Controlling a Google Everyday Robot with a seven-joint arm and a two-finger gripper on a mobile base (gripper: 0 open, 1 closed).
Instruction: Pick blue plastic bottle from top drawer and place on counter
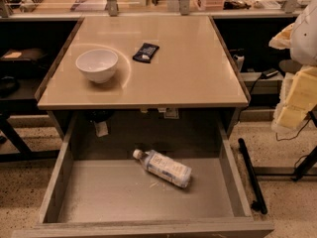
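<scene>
The blue plastic bottle lies on its side on the grey bottom of the open top drawer, with its white cap pointing to the back left. The beige counter is above the drawer. My gripper is partly in view. Its yellowish fingers show at the right edge, well away from the bottle.
A white bowl and a small black snack packet sit on the counter's left half. A black rod lies on the floor right of the drawer. Cluttered shelves run along the back.
</scene>
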